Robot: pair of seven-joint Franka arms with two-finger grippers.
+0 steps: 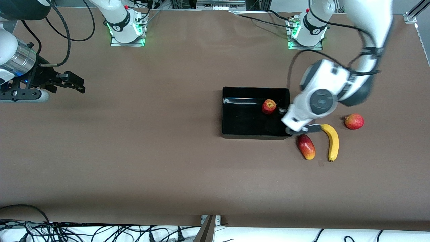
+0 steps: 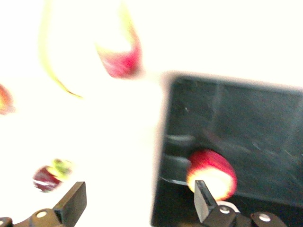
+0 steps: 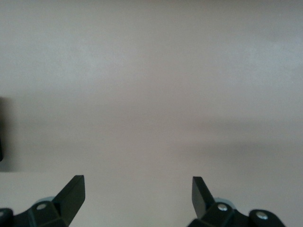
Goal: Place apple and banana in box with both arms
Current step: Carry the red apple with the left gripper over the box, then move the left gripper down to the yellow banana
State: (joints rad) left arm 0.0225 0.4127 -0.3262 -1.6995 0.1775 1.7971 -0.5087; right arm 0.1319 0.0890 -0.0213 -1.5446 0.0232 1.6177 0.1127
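Observation:
The red apple lies inside the black box, by the wall toward the left arm's end. It also shows in the left wrist view, in the box. The yellow banana lies on the table beside the box, toward the left arm's end; it is a blurred streak in the left wrist view. My left gripper is open and empty over the box's wall and the table beside it. My right gripper is open and empty over bare table, at the right arm's end.
An oblong red-yellow fruit lies between the box's corner and the banana. A pinkish-red round fruit lies past the banana toward the left arm's end. The brown table is bare between the box and the right gripper.

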